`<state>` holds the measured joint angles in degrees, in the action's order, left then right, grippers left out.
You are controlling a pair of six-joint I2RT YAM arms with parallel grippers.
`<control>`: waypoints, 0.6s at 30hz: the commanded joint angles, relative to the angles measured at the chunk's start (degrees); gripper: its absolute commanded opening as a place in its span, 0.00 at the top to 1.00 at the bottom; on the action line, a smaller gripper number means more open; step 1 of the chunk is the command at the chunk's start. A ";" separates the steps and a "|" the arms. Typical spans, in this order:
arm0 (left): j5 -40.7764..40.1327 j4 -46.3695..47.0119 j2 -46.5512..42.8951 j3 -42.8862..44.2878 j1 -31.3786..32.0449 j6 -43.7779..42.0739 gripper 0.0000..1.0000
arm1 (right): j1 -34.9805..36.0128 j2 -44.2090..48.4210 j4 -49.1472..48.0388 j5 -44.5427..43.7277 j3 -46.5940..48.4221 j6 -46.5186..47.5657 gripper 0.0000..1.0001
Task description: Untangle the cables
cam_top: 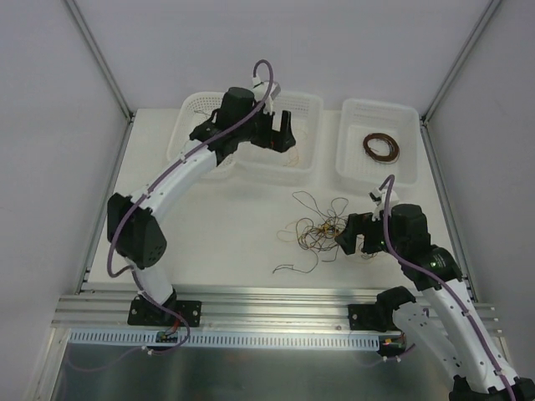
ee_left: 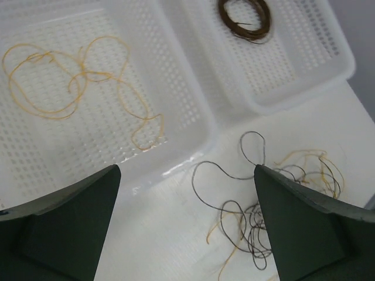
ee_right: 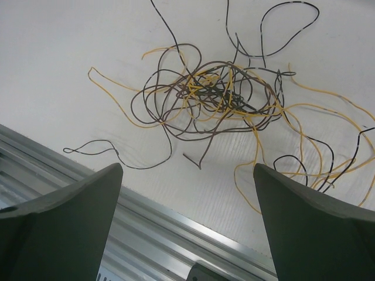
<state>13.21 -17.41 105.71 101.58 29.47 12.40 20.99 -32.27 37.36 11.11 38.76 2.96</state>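
The cables (cam_top: pixel 320 230) lie as a loose knot of black, brown and orange-yellow strands on the white table, right of centre. One orange-yellow cable (ee_left: pixel 82 79) lies apart in loops on the floor of the middle basket (cam_top: pixel 308 113). My left gripper (cam_top: pixel 278 127) hovers over that basket's near side, open and holding nothing (ee_left: pixel 186 171). My right gripper (cam_top: pixel 345 235) sits low just right of the knot, open and empty (ee_right: pixel 187 168), with the tangled cables (ee_right: pixel 214 96) ahead of its fingers.
A small white basket (cam_top: pixel 191 125) adjoins the middle one on the left. The right basket (cam_top: pixel 380 113) holds a neat dark-brown wire ring (cam_top: pixel 381 148). An aluminium rail (cam_top: pixel 267 301) runs along the table's near edge, close under my right gripper. Frame posts stand at the back corners.
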 commanded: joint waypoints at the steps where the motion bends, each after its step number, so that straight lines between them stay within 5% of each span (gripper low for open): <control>1: 2.08 2.99 -11.64 -9.80 5.66 -8.44 0.01 | 0.36 -1.04 -0.98 -1.27 0.61 -1.29 0.01; 8: 1.55 2.82 -20.54 -30.01 15.07 -20.21 0.05 | 0.36 -2.71 -1.42 -3.64 -0.18 -2.43 0.00; 18: -2.39 2.82 -13.71 -33.82 23.78 -29.63 0.10 | 0.45 -2.71 -5.72 -5.13 -5.71 -5.95 0.00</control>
<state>12.64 -15.81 90.19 67.22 51.13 -11.77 21.15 -35.27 34.61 7.77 34.04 -0.47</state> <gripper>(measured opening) 0.914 0.993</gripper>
